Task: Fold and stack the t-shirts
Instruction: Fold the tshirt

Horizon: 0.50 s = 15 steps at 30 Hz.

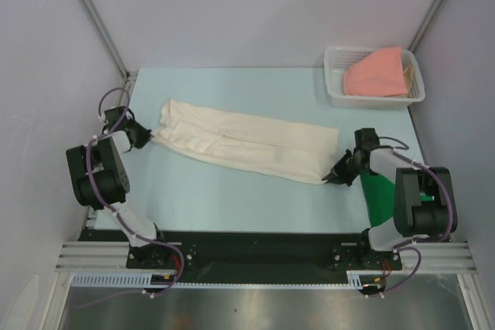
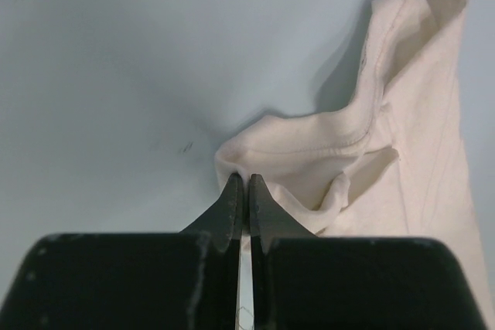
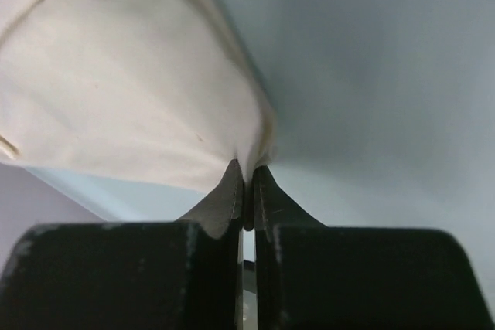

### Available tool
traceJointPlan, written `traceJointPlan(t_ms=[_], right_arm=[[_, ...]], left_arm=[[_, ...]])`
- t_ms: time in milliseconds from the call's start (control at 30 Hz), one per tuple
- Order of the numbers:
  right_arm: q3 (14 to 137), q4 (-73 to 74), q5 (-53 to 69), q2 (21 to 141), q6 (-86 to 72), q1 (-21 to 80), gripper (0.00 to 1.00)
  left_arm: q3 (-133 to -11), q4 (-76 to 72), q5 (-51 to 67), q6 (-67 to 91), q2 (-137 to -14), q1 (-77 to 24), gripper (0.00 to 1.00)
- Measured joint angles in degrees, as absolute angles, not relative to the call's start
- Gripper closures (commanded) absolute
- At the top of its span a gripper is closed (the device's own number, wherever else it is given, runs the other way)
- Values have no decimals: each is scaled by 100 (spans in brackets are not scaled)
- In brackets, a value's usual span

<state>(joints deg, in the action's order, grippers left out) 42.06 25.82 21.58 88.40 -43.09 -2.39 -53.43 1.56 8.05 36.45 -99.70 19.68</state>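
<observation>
Cream-white t-shirt (image 1: pixel 247 144), salmon-pink t-shirt (image 1: pixel 375 73), dark green t-shirt (image 1: pixel 377 195), white lattice basket (image 1: pixel 334 76), pale blue table (image 1: pixel 232 206).

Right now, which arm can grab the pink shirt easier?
Right: the pink shirt lies in the basket on its side. Left hand and right hand both pinch the cream shirt.
</observation>
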Motion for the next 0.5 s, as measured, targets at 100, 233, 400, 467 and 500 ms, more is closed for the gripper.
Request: traceJointPlan(t_ms=[100, 233, 400, 467, 500], right_arm=[[3990, 2718, 2025, 8392, -4497, 537, 100], [3743, 2742, 1931, 7756, -5081, 1959, 100], [3240, 2563, 1741, 7085, -6130, 3697, 97], [3155, 2320, 1671, 7098, -6523, 4329, 95], [3138, 2165, 1605, 7179, -6700, 4637, 94]], left_arm=[[-5924, 5, 965, 3649, -10519, 1968, 100], [-6851, -121, 1216, 3656, -11325, 1935, 100], [-8197, -30, 1468, 3660, -12313, 1793, 100], [-8680, 25, 1581, 3682, -12656, 1717, 100], [-8844, 56, 1643, 3701, -12776, 1693, 100]])
